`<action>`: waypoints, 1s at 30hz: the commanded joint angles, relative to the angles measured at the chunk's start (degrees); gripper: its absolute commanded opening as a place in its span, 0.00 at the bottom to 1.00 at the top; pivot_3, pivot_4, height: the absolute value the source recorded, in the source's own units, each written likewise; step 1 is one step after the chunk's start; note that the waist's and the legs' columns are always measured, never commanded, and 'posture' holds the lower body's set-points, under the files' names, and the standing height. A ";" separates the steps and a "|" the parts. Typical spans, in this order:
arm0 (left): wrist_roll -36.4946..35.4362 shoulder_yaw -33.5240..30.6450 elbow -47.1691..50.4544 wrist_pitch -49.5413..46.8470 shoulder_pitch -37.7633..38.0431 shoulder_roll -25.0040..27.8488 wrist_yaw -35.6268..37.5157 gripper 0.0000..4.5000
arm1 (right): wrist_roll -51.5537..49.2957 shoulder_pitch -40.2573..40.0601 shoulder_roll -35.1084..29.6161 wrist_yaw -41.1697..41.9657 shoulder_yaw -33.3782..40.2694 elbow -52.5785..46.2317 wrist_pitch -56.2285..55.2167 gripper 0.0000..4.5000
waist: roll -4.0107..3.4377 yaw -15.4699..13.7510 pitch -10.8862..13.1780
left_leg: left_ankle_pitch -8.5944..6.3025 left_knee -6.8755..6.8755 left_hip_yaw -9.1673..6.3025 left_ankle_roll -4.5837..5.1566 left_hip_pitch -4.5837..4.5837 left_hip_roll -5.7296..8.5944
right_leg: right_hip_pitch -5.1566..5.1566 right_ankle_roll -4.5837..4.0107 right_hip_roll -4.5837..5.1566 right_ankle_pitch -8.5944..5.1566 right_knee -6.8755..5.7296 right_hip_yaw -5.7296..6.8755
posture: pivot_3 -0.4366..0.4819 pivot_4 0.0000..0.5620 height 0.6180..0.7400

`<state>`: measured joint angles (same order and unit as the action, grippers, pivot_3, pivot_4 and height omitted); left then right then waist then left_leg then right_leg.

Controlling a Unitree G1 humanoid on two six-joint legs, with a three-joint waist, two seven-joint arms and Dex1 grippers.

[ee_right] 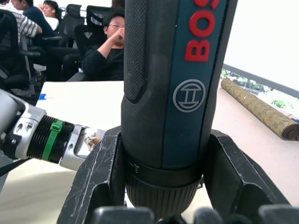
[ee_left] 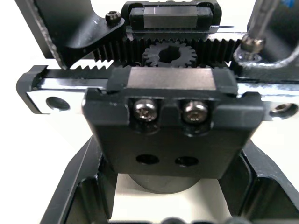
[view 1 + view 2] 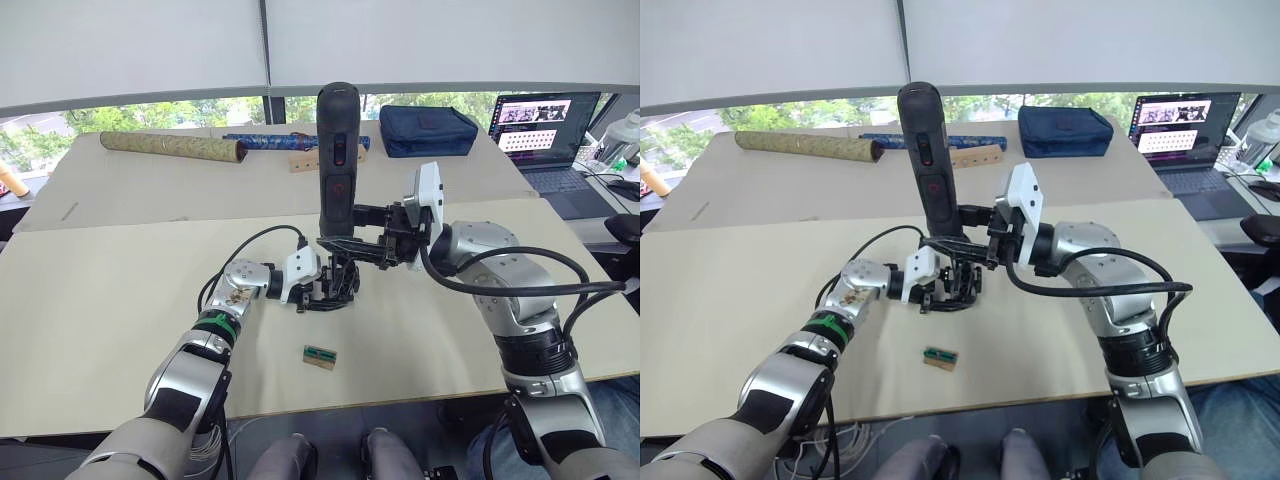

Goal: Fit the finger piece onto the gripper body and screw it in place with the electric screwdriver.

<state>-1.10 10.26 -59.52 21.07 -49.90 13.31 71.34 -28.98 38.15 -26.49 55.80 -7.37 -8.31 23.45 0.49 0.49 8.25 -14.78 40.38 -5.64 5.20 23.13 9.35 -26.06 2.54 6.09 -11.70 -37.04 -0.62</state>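
Observation:
The electric screwdriver (image 3: 338,150), a thick dark cylinder with red buttons, stands upright over the table's middle. My right gripper (image 3: 366,236) is shut on its lower barrel, and the black fingers (image 1: 97,179) clamp both sides of it. Directly below, my left gripper (image 3: 334,287) is shut on the gripper body (image 3: 340,278), holding it just above the table. Close up, the gripper body (image 2: 173,121) shows a rack, a pinion and two screw heads. The metal bit (image 2: 256,32) rests on a screw at one corner of the body. I cannot tell the finger piece apart from the body.
A tiny green-and-tan block (image 3: 320,357) lies near the table's front edge. At the back lie a tan rolled tube (image 3: 172,147), a blue rolled tube (image 3: 262,141), a wooden strip (image 3: 302,161) and a navy pouch (image 3: 428,130). A laptop (image 3: 545,125) stands far right. People (image 1: 105,51) sit behind.

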 commanded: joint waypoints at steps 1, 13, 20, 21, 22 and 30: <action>-0.72 -1.47 1.23 1.05 -1.77 0.48 -0.48 0.52 | 5.29 -2.78 -1.51 0.20 -3.83 3.93 0.66 0.42 | 0.00 0.01 -0.02 | 0.00 0.00 0.01 0.00 -0.01 0.00 | 0.00 0.00 0.00 0.00 0.00 0.00 | 0.48 0.27 1.00; -0.71 -1.60 1.69 1.39 -1.31 0.39 -0.61 0.52 | 5.31 -2.02 -2.09 -1.44 -5.96 7.66 5.37 0.42 | 0.14 -0.07 -0.13 | 0.00 -0.01 -0.02 -0.01 -0.15 -0.01 | 0.00 0.00 0.00 0.00 0.02 0.00 | 0.48 0.27 1.00; -0.52 -1.81 1.81 1.47 -1.08 0.56 -0.65 0.52 | 5.17 -3.10 -2.75 -1.21 -5.37 7.10 4.92 0.42 | 0.26 -0.08 -0.25 | -0.01 -0.04 -0.01 0.00 -0.25 -0.02 | 0.03 0.00 -0.01 0.00 0.03 -0.01 | 0.48 0.27 1.00; -0.53 -1.82 1.83 1.46 -1.06 0.57 -0.64 0.52 | 5.10 -3.28 -2.74 -1.24 -5.22 6.92 4.82 0.42 | 0.28 -0.08 -0.27 | -0.01 -0.04 -0.02 0.00 -0.25 -0.02 | 0.03 0.00 -0.01 0.00 0.03 -0.01 | 0.48 0.27 1.00; -0.53 -1.83 1.86 1.46 -1.02 0.58 -0.64 0.52 | 5.03 -3.55 -2.71 -1.31 -5.02 6.67 4.62 0.42 | 0.30 -0.08 -0.30 | -0.01 -0.04 -0.01 0.00 -0.25 -0.02 | 0.03 0.00 -0.01 0.00 0.03 -0.01 | 0.48 0.27 1.00; -0.50 -1.94 1.49 1.47 -1.16 0.57 -0.68 0.52 | 4.97 -5.04 -2.70 -1.64 -3.43 4.82 3.30 0.42 | 0.44 -0.06 -0.49 | -0.01 -0.08 -0.01 0.00 -0.26 -0.04 | 0.03 0.00 -0.02 0.00 0.04 -0.02 | 0.48 0.27 1.00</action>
<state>-0.04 10.27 -59.53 21.06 -49.58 13.20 70.68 -28.28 37.11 -26.53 54.71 -8.19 -8.01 23.16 0.92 0.43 7.75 -14.79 40.30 -5.65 5.20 22.88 9.31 -26.03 2.54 6.08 -11.70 -37.00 -0.63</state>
